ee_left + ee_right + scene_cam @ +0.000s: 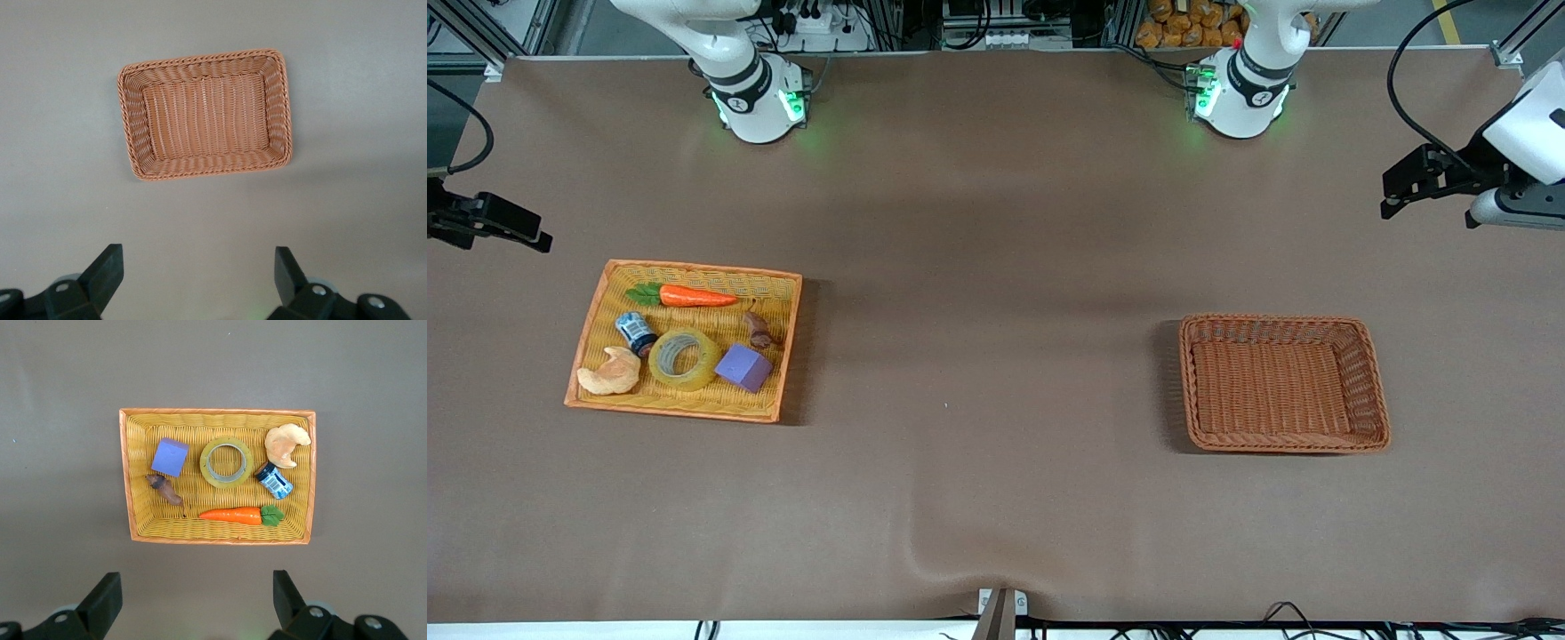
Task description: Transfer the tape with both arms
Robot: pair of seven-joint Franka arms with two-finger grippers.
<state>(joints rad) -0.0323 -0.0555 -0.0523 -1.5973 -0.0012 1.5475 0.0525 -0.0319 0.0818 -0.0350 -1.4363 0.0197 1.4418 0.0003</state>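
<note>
Still untouched, the yellowish translucent roll of tape with its grey core (685,358) lies flat in the shallow yellow wicker tray with orange rim (587,333) toward the right arm's end of the brown bench (978,356). Around the roll sit a purple cube (743,367) at its 3 o'clock in the front view, a toy carrot (694,296) at 12, a small blue can (636,333) at 10 and a croissant-shaped pastry (609,373) at 8. The deeper brown woven basket (1376,382) toward the left arm's end holds nothing.

No part of the transfer looks done: pick-up, handover and drop all seem to remain. The right tool (193,603) hangs with its jaws wide above the bench just beside the tray; the left tool (198,280), equally wide, hangs above the bench near the basket. Both carry nothing.

Both arms are cut off by the front view's edges. A small brown object (759,331) beside the cube is hard to identify.
</note>
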